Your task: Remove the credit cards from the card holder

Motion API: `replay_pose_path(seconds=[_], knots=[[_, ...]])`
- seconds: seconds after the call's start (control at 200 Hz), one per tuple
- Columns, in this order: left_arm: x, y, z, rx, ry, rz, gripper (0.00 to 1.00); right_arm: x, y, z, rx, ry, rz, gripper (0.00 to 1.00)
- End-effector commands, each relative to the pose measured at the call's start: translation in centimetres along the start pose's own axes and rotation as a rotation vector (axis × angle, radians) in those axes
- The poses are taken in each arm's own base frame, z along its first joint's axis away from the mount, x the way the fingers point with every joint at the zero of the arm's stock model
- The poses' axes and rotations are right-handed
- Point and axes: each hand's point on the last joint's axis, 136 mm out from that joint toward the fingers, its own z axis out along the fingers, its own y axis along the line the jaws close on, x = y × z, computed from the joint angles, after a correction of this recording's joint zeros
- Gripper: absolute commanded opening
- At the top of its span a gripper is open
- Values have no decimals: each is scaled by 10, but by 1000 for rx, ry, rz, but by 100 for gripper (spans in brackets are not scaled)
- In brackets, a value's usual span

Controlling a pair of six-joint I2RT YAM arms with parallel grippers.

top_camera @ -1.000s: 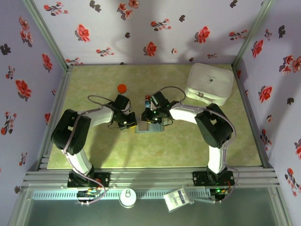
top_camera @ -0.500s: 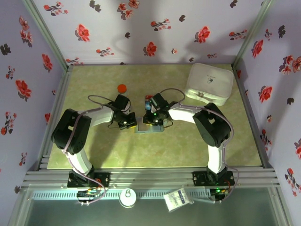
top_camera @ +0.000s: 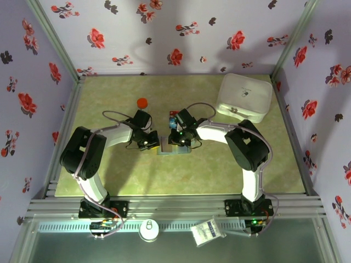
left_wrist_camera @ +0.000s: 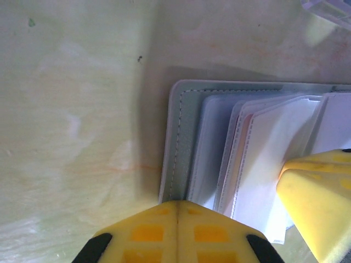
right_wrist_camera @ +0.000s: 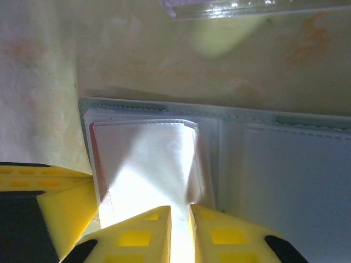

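Grey-blue with a stitched rim, the card holder lies open and flat in the middle of the pale green table, between the two grippers. The left gripper has its yellow fingers pressed together with nothing between them. Their tips sit at one end of the holder, over the grey rim, and whether they bear down on it cannot be told.

The right gripper meets the holder from the other side. In the left wrist view one of its fingers lies over the fanned leaves of the holder. Its jaws are drawn nearly together with only a narrow slit left. A white plastic sleeve of the holder runs down into that slit, not yet pinched between the two tips and raised enough to cast a shadow on the panel beside it.

A thin red edge runs along the side of the sleeve nearest the left gripper's finger; whether it is a card inside is unclear.

A clear box sits just beyond the holder's far edge, apart from it. An orange-capped bottle stands beyond the left arm, and a white lidded container rests in the far right corner, well apart from the holder.
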Motion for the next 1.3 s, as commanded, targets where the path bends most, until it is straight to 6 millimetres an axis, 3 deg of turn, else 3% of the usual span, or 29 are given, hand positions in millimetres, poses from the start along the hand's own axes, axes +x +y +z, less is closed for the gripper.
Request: replay_pose_path(seconds=[0.0, 0.625, 0.92, 1.195, 1.295], knots=[[-1, 12, 4, -36, 3, -1, 2, 2, -11, -2, 42, -3, -5, 17], [-4, 11, 1, -43, 0, -2, 2, -7, -9, -9, -106, -59, 61, 13], [-8, 6, -6, -42, -16, 5, 2, -7, -17, -10, -121, -62, 82, 9], [-19, -14, -26, 19, -81, -1, 4, -6, -18, -9, -164, -67, 107, 6], [-22, -24, -32, 58, -93, -4, 10, -5, -18, -8, -176, -67, 116, 6]])
